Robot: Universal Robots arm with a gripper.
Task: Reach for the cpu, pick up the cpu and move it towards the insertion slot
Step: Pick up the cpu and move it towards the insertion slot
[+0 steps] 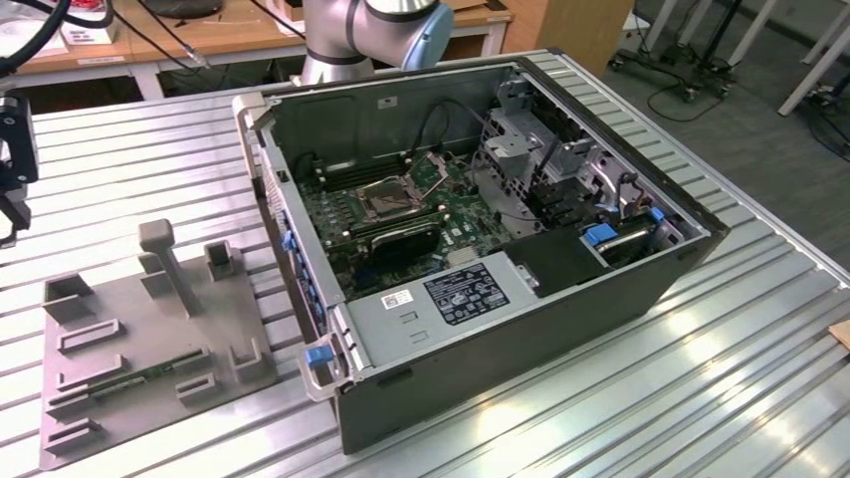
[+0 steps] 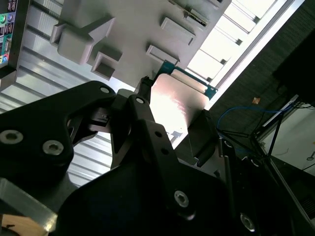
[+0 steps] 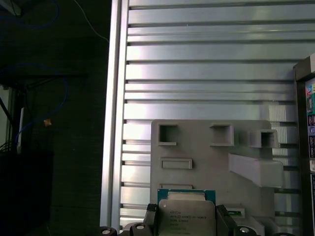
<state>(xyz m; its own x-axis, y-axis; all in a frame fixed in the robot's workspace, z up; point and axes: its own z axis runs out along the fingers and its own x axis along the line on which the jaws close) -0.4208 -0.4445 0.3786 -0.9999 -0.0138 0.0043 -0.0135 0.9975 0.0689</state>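
Note:
The cpu [image 3: 186,215] is a small square chip with a pale metallic top and a green rim, and it is lifted above the grey fixture plate [image 3: 197,152]. My gripper [image 3: 186,221] is shut on it, with one dark finger on each side edge. The second wrist view shows the cpu [image 2: 179,101] clamped in the gripper [image 2: 172,110] over the plate [image 2: 133,29]. In the exterior view the gripper [image 1: 8,169] hangs at the far left edge, above the table and well away from the case. The insertion slot [image 1: 392,199], a shiny metal frame with a dark centre, lies on the motherboard inside the open computer case [image 1: 531,299].
The grey fixture plate [image 1: 146,349] carries raised posts, pockets and a long green circuit strip [image 1: 133,381]. The arm's base [image 1: 358,40] stands behind the case. The ribbed aluminium table [image 1: 743,378] ends just beyond the plate, at the table edge [image 3: 115,123].

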